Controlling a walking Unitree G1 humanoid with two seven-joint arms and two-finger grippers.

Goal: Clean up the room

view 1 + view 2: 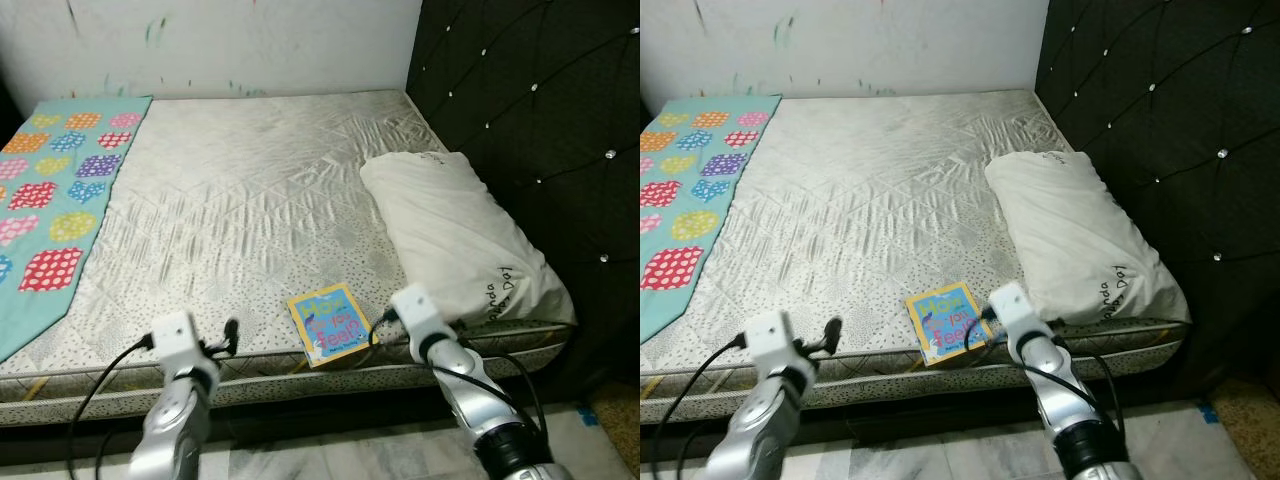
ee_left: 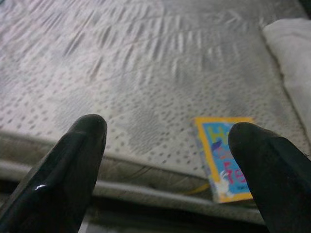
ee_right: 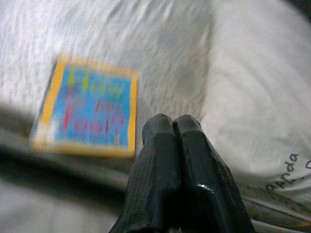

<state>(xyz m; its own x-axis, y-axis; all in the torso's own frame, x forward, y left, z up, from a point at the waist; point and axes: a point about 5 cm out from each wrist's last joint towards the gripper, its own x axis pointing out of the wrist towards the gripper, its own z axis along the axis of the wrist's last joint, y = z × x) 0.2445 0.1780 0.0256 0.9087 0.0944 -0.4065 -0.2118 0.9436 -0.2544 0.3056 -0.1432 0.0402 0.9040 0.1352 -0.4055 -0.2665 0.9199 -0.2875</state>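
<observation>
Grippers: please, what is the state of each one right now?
Left gripper: open, holding nothing, before the mattress edge.
Right gripper: closed, empty, near the book.

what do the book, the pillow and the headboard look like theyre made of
Book: looks like paper or thin card, its cover printed in bright colours. Pillow: soft cream cloth, matte and creased. Headboard: dark padded upholstery, quilted in diamonds with shiny studs; fabric or leatherette, hard to tell.

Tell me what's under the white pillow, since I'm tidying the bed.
The white pillow lies on the bare grey quilted mattress, beside the black tufted headboard. Anything beneath it is covered. The blue and yellow book lies apart, beside it.
</observation>
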